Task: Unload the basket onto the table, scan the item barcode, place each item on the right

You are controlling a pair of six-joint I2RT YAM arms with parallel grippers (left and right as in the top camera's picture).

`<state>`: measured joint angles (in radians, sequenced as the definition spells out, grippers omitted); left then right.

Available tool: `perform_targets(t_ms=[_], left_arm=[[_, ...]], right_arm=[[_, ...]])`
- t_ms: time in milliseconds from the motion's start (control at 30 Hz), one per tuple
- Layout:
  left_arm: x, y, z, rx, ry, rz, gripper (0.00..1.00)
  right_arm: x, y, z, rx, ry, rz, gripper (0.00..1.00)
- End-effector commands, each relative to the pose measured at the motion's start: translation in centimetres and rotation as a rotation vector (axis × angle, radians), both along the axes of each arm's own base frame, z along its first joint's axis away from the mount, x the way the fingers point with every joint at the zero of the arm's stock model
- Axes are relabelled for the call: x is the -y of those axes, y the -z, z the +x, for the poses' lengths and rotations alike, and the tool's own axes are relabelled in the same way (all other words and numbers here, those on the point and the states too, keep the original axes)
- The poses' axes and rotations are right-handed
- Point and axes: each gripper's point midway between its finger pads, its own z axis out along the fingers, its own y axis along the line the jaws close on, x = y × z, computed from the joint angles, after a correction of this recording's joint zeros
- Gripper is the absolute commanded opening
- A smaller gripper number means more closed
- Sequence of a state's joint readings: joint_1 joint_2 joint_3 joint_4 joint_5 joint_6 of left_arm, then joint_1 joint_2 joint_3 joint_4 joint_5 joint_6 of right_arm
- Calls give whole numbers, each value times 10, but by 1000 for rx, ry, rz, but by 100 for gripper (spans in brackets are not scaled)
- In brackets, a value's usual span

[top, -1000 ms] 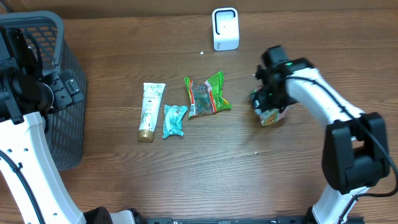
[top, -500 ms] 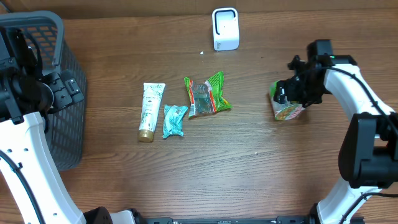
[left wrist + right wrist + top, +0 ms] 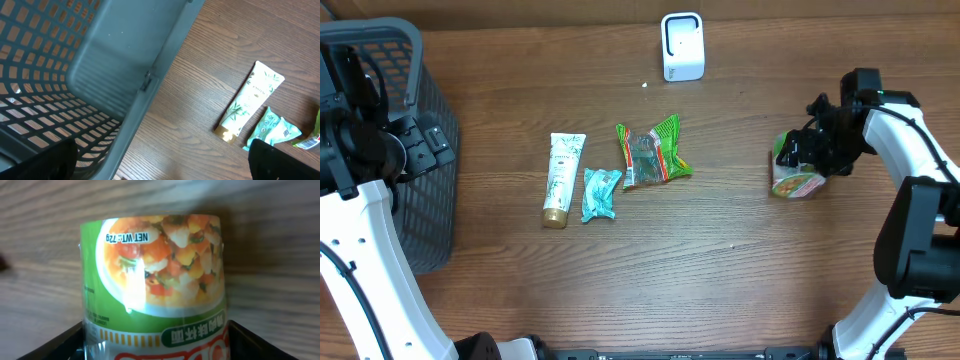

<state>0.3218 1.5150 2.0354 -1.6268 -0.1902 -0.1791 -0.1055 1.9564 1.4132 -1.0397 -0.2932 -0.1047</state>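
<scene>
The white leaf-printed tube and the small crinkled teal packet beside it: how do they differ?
The white leaf-printed tube is longer; the teal packet is shorter. The tube looks smooth and ends in a gold cap; the packet is crinkled. Both lie flat on the wooden table, side by side.

Noted dk grey mesh basket at far L edge of wood table, upright. Logged three pkgs mid-table, lying flat, L to R: white tube w/ leaf print, gold cap at near end; small teal packet just beside it; crumpled green packet w/ clear window, set slightly farther back. Spotted tiny white speck beyond green pkt.
</scene>
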Motion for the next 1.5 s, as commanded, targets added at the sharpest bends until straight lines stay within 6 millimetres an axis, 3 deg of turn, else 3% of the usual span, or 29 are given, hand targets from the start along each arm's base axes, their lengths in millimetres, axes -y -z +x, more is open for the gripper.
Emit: perform_targets(t_ms=[0,133,267,367,633,733,867,1000,1100,1200,1367,1467], left_arm=[[-1,0,0,-5,14,3,100],[-1,0,0,-5,14,3,100],[-1,0,0,-5,14,3,100],[-1,0,0,-5,14,3,100],[-1,0,0,-5,14,3,100],[-1,0,0,-5,14,3,100],[-1,0,0,-5,14,3,100],[-1,0,0,-5,14,3,100],[-1,0,0,-5,14,3,100],[-1,0,0,-5,14,3,100],[-1,0,0,-5,14,3,100],[-1,0,0,-5,14,3,100]], right_arm=[[-34,-18,-2,-15,-13,189,77],[-67,-49,3,19,-27,434,77],[-83,-65,14,83,-40,576,79],[-83,-56,17,96,-22,573,79],[-87,6,7,50,8,503,78],[-83,20,6,40,33,447,79],[-71,31,7,39,46,353,90],[-45,45,5,20,75,192,100],[-25,48,3,-6,89,68,100],[-14,40,6,-12,83,3,100],[-15,24,12,-5,51,1,100],[-15,2,18,-6,19,-1,100]])
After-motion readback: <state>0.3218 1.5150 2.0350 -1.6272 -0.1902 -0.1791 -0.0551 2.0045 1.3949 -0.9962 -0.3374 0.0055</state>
